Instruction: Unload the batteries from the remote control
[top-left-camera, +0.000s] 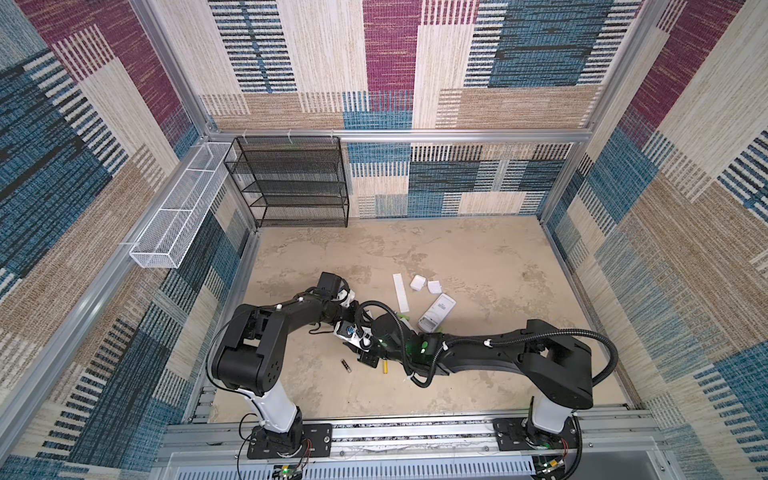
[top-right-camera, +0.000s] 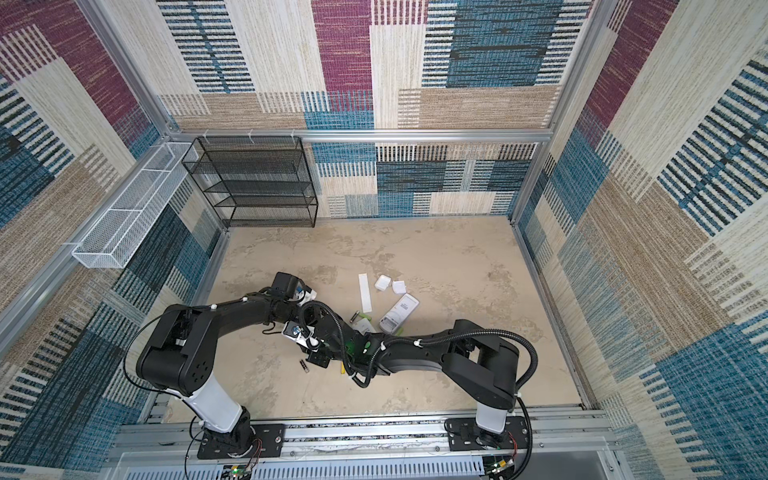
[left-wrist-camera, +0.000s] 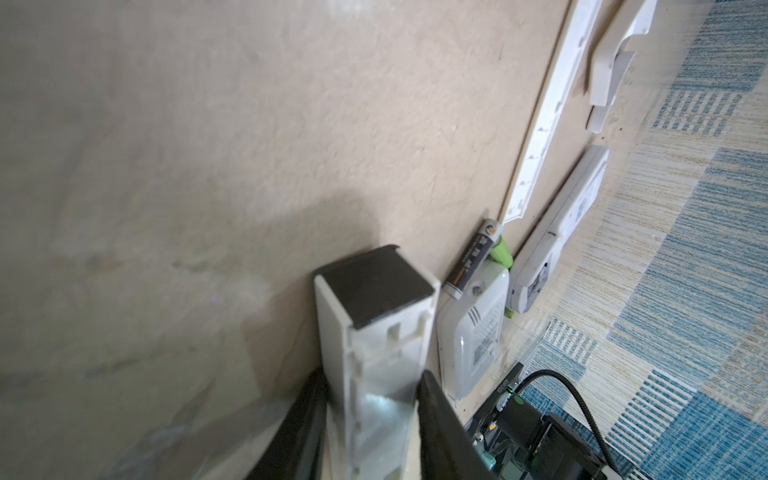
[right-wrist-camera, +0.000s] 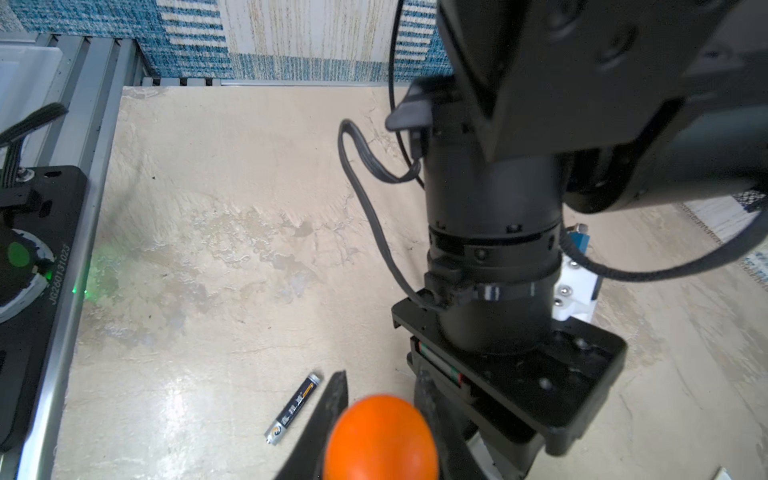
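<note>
At the left gripper (left-wrist-camera: 372, 378): narrow, clamped on a long white remote control (left-wrist-camera: 374, 286), with one black finger (left-wrist-camera: 442, 419) flat against each long side. Holds it over the table (left-wrist-camera: 166, 166), dark end face away from the wrist, channelled open back toward the camera.

At the right gripper (right-wrist-camera: 382, 376): closed on an orange handle (right-wrist-camera: 380, 436), probably a screwdriver's, though too near and blurred to be sure. Hangs well above the table, higher than a black battery (right-wrist-camera: 293, 409) lying flat on it, not gripped. Crowds close to the left wrist (right-wrist-camera: 490, 249), filling that side of the view.

In both top views: right forearm (top-left-camera: 469, 349) laid across the left arm, hiding both sets of fingertips. Near the crossing, toward the near edge: the black battery and a yellow battery (top-left-camera: 385, 368), apart from each other.

Farther in: a second black battery (left-wrist-camera: 471, 259) touching a lime green battery (left-wrist-camera: 500, 253), both against the end of a rounded white device (left-wrist-camera: 473, 332). Just beyond: a second white remote (top-left-camera: 436, 311), a long white cover strip (top-left-camera: 401, 293) and two small white covers (top-left-camera: 417, 283), all lying loose.
</note>
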